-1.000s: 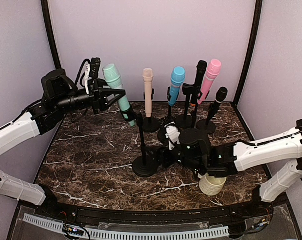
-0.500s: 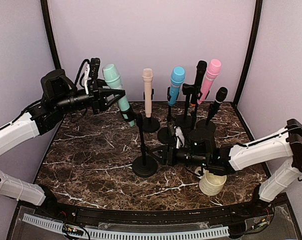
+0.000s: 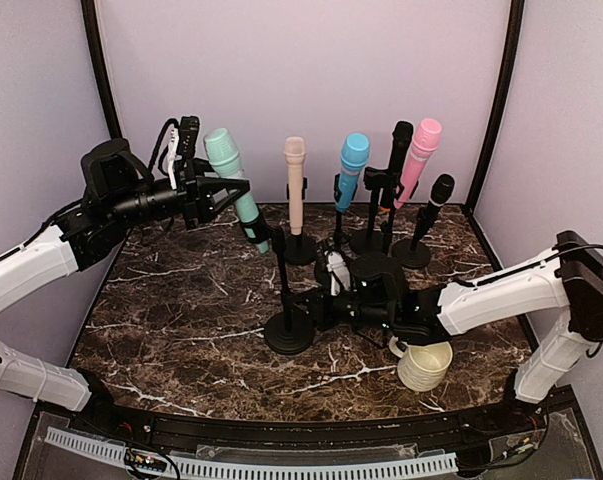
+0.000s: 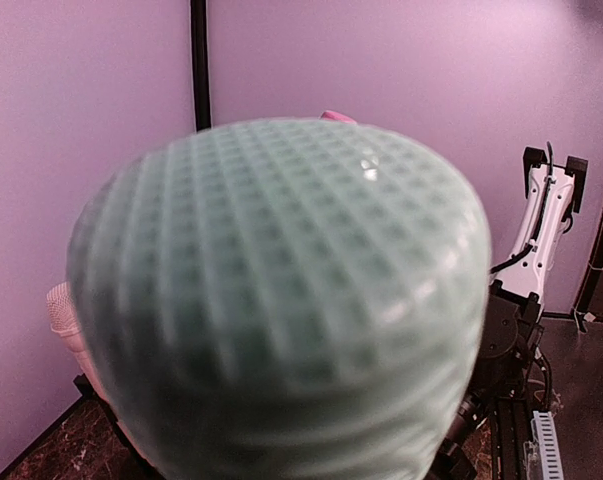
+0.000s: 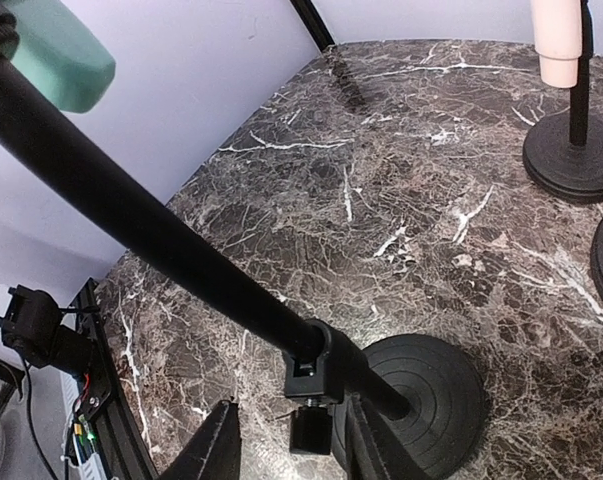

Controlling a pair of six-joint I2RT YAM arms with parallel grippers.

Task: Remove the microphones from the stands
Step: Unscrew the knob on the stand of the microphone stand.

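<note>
From my remote seat: the left arm [image 3: 41, 260] rises from the table's near left corner, elbow bent, its wrist held level and high above the marble table [image 3: 181, 310]. The left gripper [image 3: 225, 196] is closed on the body of the green microphone [image 3: 227, 160], just below its head. The microphone leans in the clip at the top of its stand [image 3: 288, 333], the nearest stand in the group. On the left wrist camera its mesh head [image 4: 281, 300] fills almost the whole view, blurred by closeness, and the fingers cannot be seen.

The right arm [image 3: 501, 295] stretches in low from the right, forearm nearly flat over the table, wrist turned toward the stand's foot. The right gripper [image 3: 319, 308] sits at the bottom of the pole, just above the round base. On its wrist camera the fingers [image 5: 216, 445] stand on either side of the pole's lower joint [image 5: 311, 365], with the pole [image 5: 161, 240] slanting up to the left. I cannot tell whether they pinch it.

A cream cup [image 3: 424, 365] sits under the right forearm. Behind stand a peach microphone [image 3: 295, 185], a blue one [image 3: 352, 165] and a pink one [image 3: 421, 150].
</note>
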